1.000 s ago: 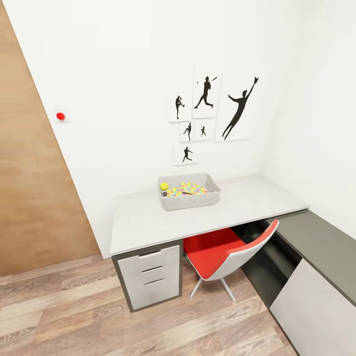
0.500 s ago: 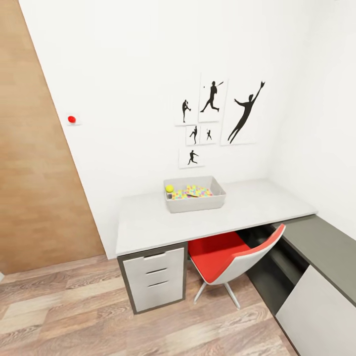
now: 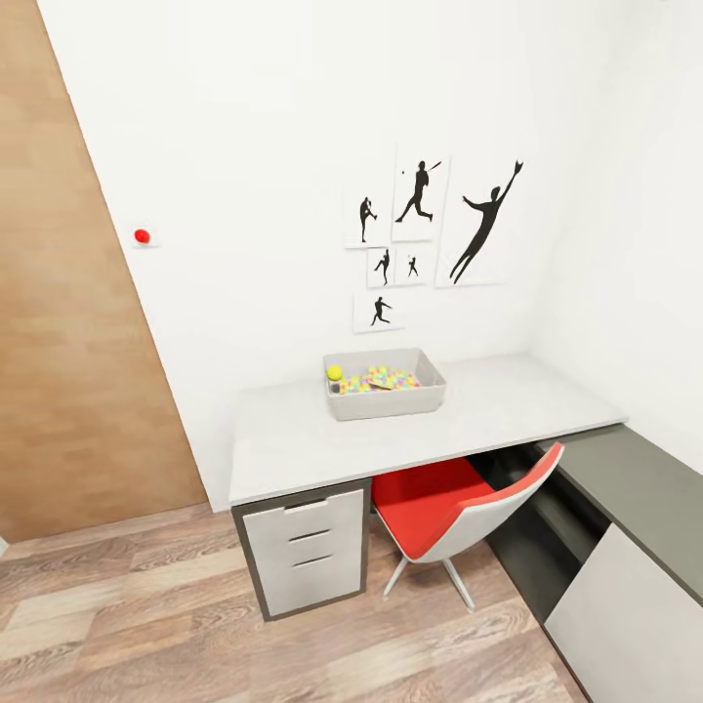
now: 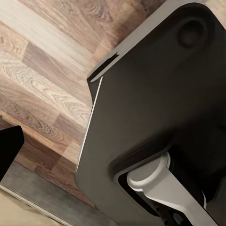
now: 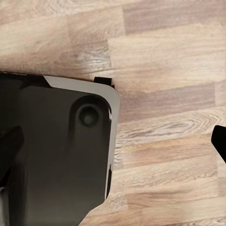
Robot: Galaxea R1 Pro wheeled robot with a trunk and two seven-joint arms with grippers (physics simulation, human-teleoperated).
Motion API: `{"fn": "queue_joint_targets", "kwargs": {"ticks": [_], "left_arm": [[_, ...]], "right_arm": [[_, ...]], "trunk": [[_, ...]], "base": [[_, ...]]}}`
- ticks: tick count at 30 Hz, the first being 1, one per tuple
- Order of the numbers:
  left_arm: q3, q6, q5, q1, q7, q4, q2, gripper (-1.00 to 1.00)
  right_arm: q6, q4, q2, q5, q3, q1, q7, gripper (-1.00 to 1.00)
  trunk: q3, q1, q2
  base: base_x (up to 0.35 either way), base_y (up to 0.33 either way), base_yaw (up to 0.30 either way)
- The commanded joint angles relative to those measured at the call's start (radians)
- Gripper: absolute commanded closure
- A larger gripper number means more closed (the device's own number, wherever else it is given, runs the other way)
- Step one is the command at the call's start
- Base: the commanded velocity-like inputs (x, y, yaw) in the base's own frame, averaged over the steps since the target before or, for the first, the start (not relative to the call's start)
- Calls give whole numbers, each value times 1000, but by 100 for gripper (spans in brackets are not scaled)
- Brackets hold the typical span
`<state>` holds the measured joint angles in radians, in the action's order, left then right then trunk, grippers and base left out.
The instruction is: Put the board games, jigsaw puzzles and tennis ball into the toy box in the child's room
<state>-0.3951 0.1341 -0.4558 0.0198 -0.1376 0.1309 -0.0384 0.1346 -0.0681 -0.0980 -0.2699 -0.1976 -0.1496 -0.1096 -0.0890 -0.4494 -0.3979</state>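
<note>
From the head camera I look across at the table with the toy box sitting near the wall; the tennis ball lies in its far-left corner beside a bright, many-coloured flat item that I take for a jigsaw puzzle, though I cannot tell how many toys are stacked under it. The rest of the tabletop looks bare, so I judge the board games from the bed may be what is left, and the bed is out of frame. A red chair juts from under the table, and I could clip it with the base if I turn carelessly. In the left wrist view I see wooden floor and the robot's dark base; one dark tip sits at the frame edge, so I cannot tell whether that gripper is spread. In the right wrist view two dark fingertips sit at opposite edges over the floor with nothing between, so that gripper looks spread and empty. My worry is miscounting and stopping early.
</note>
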Motion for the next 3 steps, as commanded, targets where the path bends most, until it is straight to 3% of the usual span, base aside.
{"fn": "queue_joint_targets", "kwargs": {"ticks": [1,3], "left_arm": [[5,5,-10,0,-5,3,0,-100],[5,5,-10,0,-5,3,0,-100]], "right_arm": [[3,1,0,-8,-9,0,-4,-100],[3,1,0,-8,-9,0,-4,-100]], "trunk": [[-2,-1,-2],[-2,-1,-2]], "base": [[0,0,0],[0,0,0]]}}
